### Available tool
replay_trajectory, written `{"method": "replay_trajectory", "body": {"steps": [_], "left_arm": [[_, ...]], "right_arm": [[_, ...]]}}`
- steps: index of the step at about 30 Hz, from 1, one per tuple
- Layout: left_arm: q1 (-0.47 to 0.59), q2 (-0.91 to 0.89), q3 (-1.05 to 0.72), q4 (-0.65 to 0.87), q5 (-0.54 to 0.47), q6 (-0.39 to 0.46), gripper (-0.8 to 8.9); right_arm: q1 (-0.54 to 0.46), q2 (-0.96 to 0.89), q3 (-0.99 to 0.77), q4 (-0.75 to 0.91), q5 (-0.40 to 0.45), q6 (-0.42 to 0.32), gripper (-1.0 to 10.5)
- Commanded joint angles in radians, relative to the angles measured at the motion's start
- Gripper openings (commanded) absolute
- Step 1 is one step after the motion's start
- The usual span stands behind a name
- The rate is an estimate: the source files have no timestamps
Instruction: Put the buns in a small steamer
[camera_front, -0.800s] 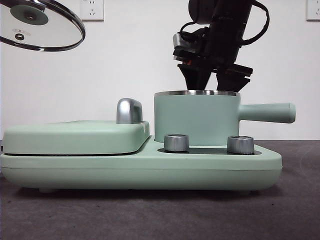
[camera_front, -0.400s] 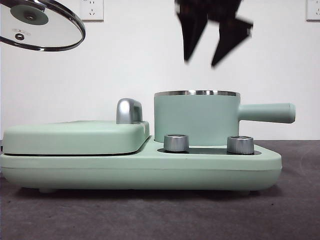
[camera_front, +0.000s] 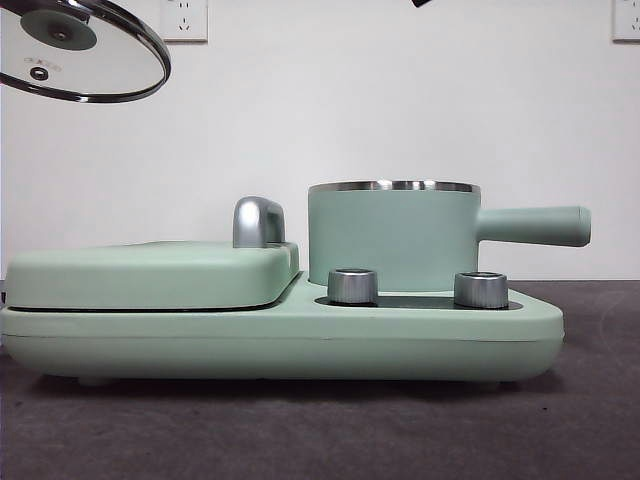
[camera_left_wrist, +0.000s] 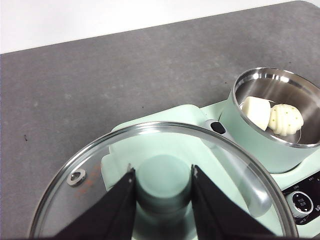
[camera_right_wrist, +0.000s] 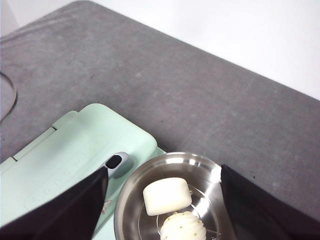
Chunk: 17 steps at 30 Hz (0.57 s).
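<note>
Both buns are sitting inside the small steamer, side by side and touching: smooth bun beside the ribbed speckled bun, both on the steel floor, clear of the rim. Right gripper is hovering well above the steamer mouth, jaws spread wide and released, gripping nothing; buns lying directly below, between the jaws. Left gripper is clenching the green knob of the glass lid, holding it in the air off to the steamer's side, tilted. Steamer mouth is standing open, nothing over its rim. Griddle cover is lying beside the steamer on the base; bare grey tabletop is stretching out beyond.
</note>
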Motion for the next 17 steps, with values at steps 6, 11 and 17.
{"method": "replay_trajectory", "body": {"steps": [6, 11, 17], "left_arm": [[-0.002, 0.002, 0.015, 0.016, 0.002, -0.005, 0.17], [-0.002, 0.002, 0.015, 0.007, 0.002, -0.008, 0.17], [-0.006, 0.008, 0.015, 0.009, 0.002, -0.008, 0.17]], "right_arm": [[0.032, -0.193, -0.359, 0.244, 0.001, 0.008, 3.6], [0.039, -0.285, -0.518, 0.249, 0.001, 0.006, 3.6], [0.039, -0.428, -0.660, 0.236, 0.027, 0.006, 3.6]]}}
